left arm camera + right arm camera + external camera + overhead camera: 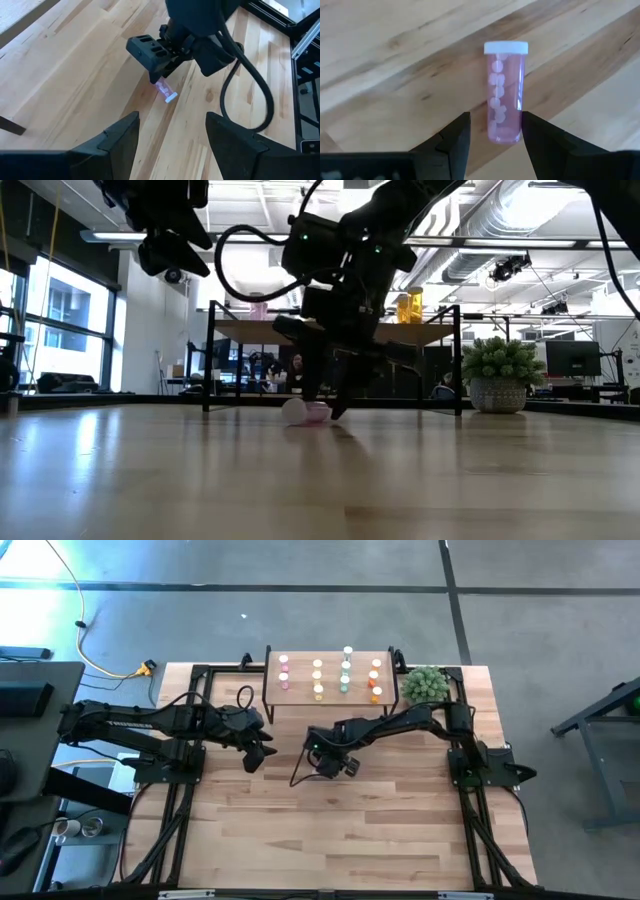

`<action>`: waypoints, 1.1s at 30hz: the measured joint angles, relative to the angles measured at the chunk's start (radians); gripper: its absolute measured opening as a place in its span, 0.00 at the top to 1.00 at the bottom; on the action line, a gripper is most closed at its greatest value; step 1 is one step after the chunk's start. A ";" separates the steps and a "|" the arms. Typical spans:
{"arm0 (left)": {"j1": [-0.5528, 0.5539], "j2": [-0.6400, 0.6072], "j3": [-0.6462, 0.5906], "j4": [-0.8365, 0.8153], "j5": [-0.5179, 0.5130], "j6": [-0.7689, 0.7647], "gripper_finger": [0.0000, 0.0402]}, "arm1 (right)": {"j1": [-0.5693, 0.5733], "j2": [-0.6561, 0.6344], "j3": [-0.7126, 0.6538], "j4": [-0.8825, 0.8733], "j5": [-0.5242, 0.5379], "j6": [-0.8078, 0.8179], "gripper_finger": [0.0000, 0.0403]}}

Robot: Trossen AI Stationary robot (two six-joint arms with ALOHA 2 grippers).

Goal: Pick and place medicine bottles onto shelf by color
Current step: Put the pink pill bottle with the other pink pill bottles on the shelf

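- I have the right gripper point(322, 766) lowered to the table point(330, 840) near its middle, in front of the shelf point(330, 698).
- Through the right wrist camera I see its two fingers point(451, 137) spread, one on each side of the bottom end of a pink bottle point(504, 92); I see a gap on the left side only, so I do not count it as pinched.
- The pink bottle lies on its side on the bare wood, white cap pointing away from the gripper, with small white pills showing through its body.
- From the low camera the same bottle point(308, 412) rests flat on the tabletop directly under the right gripper point(325, 395), cap end toward the picture's left.
- My left gripper point(256, 752) hangs in the air just to the left of the right one, above the table, fingers point(120, 142) spread and holding nothing; its wrist camera looks across at the right gripper point(159, 80) and the bottle point(166, 92).
- On the shelf I count four short rows of upright bottles: pink point(283, 672) at the left, then yellow point(318, 678), green point(346, 668), and orange point(375, 680) at the right.
- A potted plant point(425, 685) stands just beside the shelf's right end.
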 joint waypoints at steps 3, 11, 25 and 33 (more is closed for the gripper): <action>0.000 0.000 0.000 0.000 0.000 0.000 0.46 | 0.010 0.000 0.000 0.001 -0.003 0.041 0.58; 0.000 0.000 0.000 0.000 0.000 0.020 0.46 | 0.015 0.000 0.000 0.000 0.003 0.175 0.58; 0.000 0.000 0.000 0.000 0.000 0.074 0.46 | 0.014 0.000 0.000 -0.043 0.005 0.248 0.67; 0.000 0.000 0.000 0.000 0.001 0.068 0.46 | 0.017 -0.001 0.000 -0.043 0.005 0.301 0.71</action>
